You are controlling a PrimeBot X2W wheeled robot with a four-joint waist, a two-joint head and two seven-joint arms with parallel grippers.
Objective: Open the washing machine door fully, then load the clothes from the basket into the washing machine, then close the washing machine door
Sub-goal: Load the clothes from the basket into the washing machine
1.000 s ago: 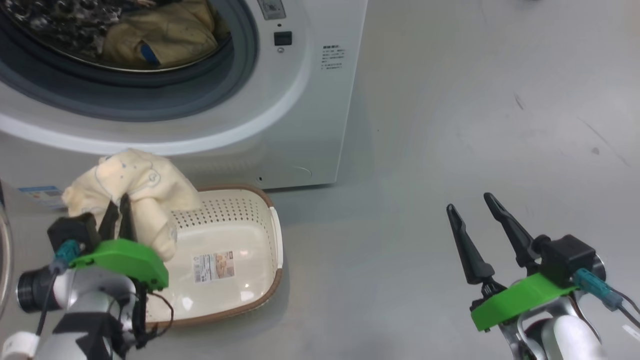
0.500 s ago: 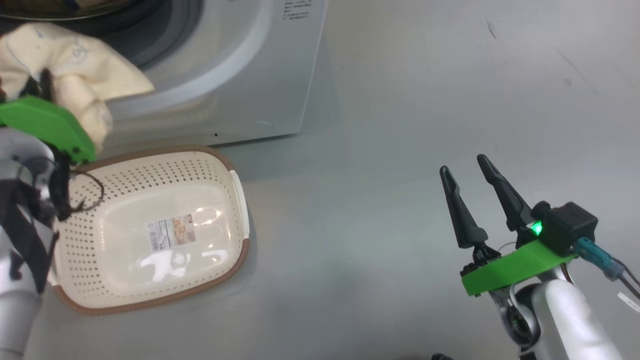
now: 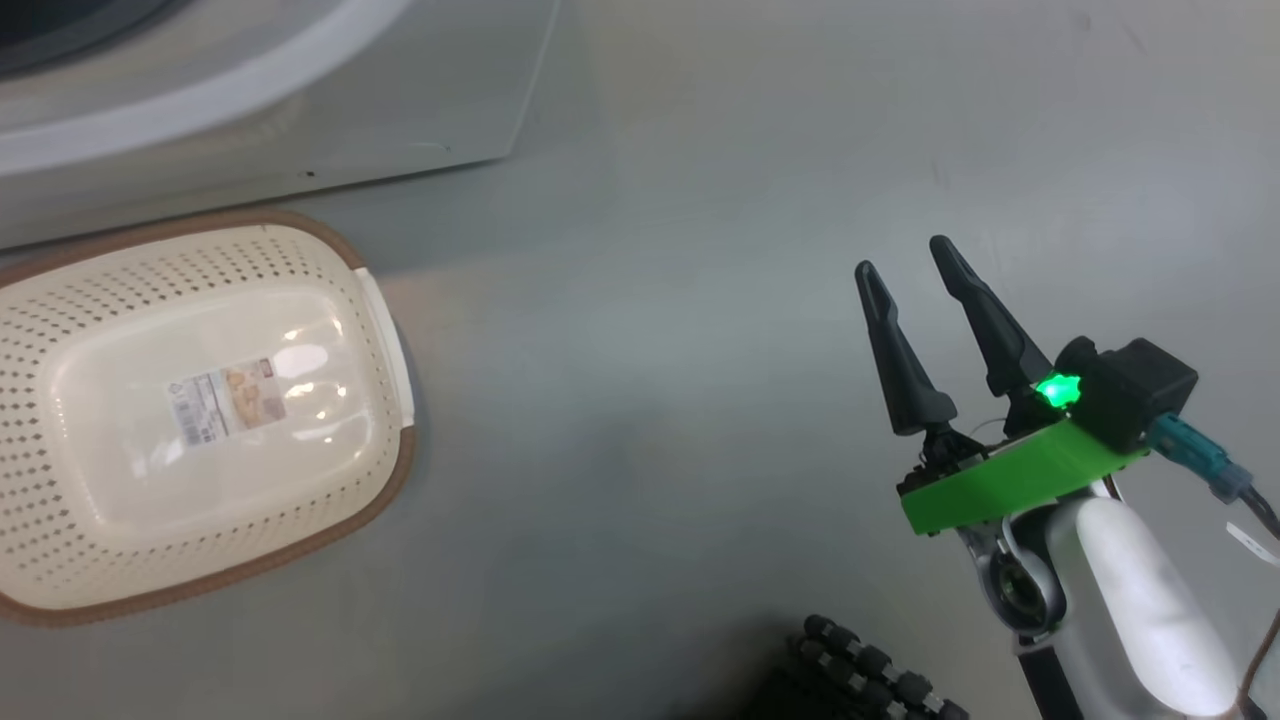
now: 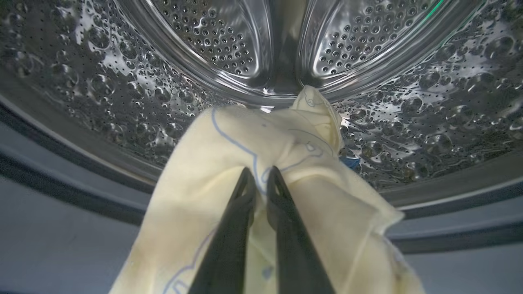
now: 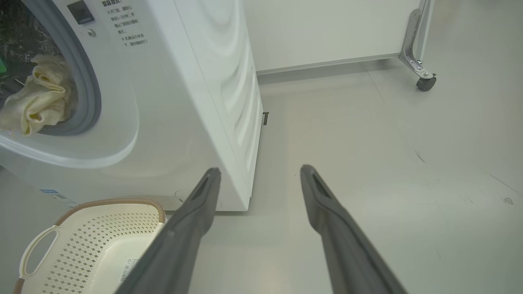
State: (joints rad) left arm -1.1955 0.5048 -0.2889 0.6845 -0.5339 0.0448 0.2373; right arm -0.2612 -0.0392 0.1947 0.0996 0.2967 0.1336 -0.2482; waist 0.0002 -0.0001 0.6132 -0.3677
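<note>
My left gripper (image 4: 259,171) is shut on a cream garment with blue outlines, one of the clothes (image 4: 229,155). It holds the garment at the mouth of the washing machine's steel drum (image 4: 122,90), just over the grey seal (image 4: 61,139). In the right wrist view the same cloth (image 5: 36,98) hangs in the washing machine's (image 5: 184,102) opening. The basket (image 3: 400,470) sits on the floor before the machine (image 3: 300,90) with only its label inside. My right gripper (image 3: 903,258) hovers open over bare floor to the right, holding nothing. The washing machine door is out of view.
Grey floor stretches to the right of the machine. A white panel on a caster wheel (image 5: 425,83) stands at the back right. A black ridged part (image 3: 870,670) shows at the bottom of the head view.
The head camera has swung down and right. My left gripper has carried the garment across from over the basket to the drum mouth and left the head view. The right gripper stays open.
</note>
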